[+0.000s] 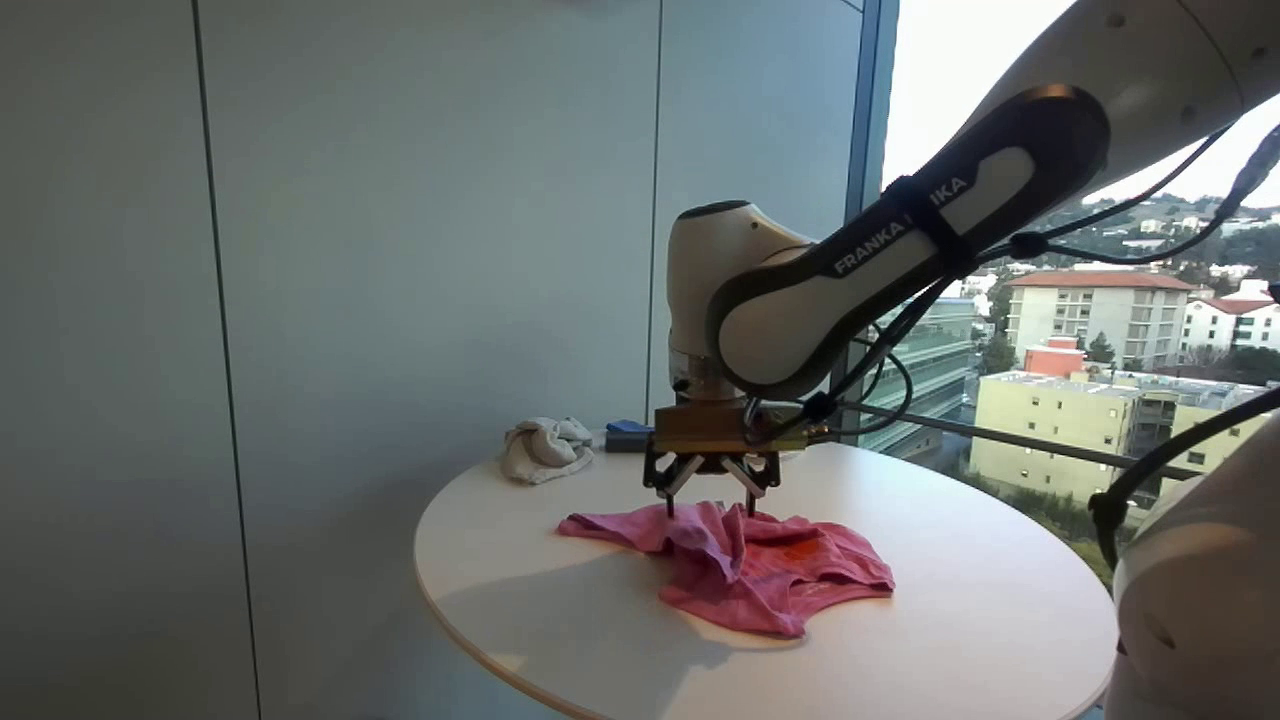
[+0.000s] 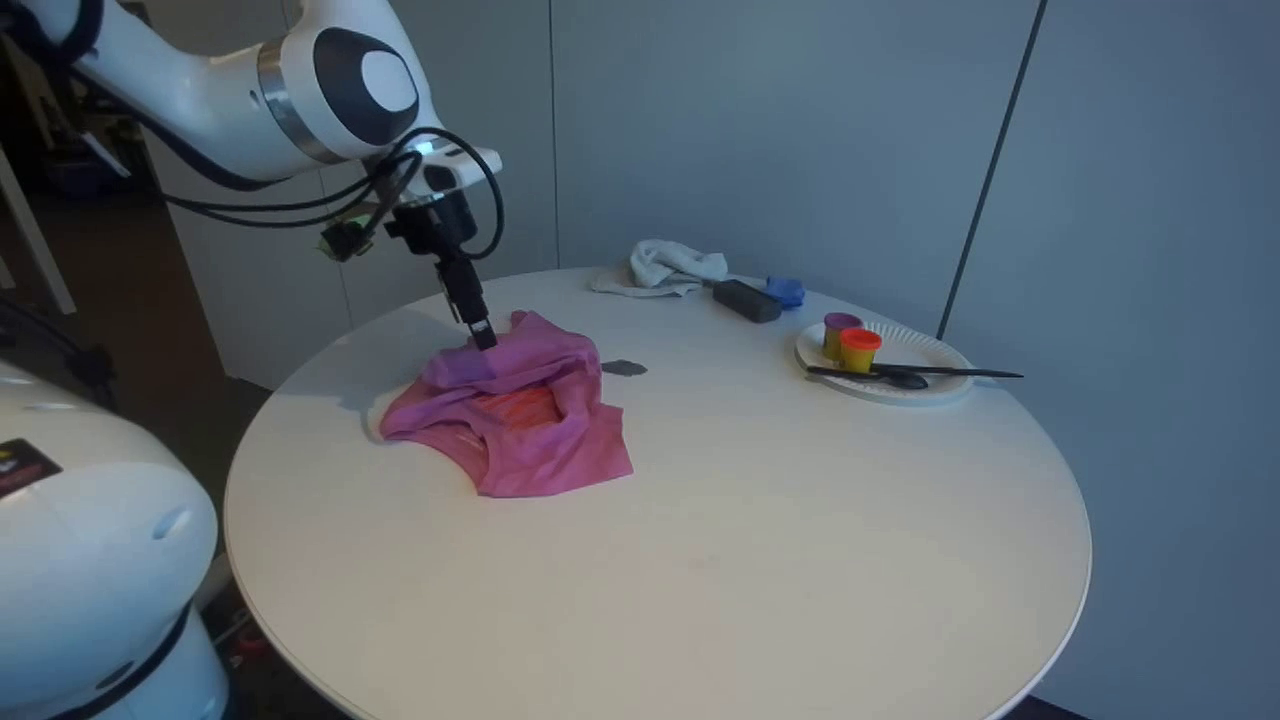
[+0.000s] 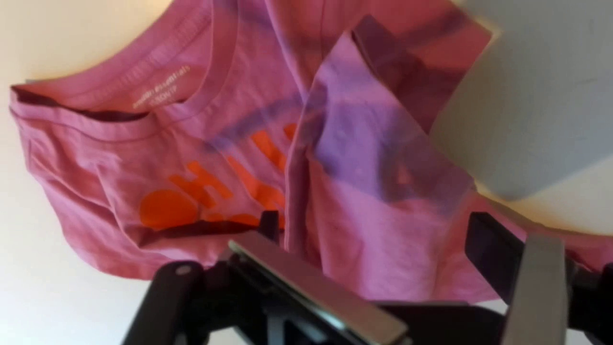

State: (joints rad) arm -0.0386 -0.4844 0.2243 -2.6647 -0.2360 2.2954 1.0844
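A crumpled pink shirt with orange print lies on the round white table, in both exterior views (image 1: pixel 760 595) (image 2: pixel 570 460) and in the wrist view (image 3: pixel 383 163). Part of it is folded up into a raised ridge. My gripper (image 1: pixel 710 508) points down at a slant over the back part of the shirt. It also shows in an exterior view (image 2: pixel 484 335), with its tip close to the cloth. In the wrist view the gripper (image 3: pixel 376 230) has its fingers wide apart, with raised cloth between them. Whether the fingertips touch the cloth cannot be told.
A whitish cloth (image 2: pixel 665 268), a dark block (image 2: pixel 747 300) and a blue item (image 2: pixel 785 291) lie at the table's back. A paper plate (image 2: pixel 940 352) holds purple-lidded (image 2: pixel 841 333) and orange-lidded (image 2: pixel 860 352) tubs and dark utensils (image 2: pixel 905 380). A wall stands behind the table (image 2: pixel 800 560).
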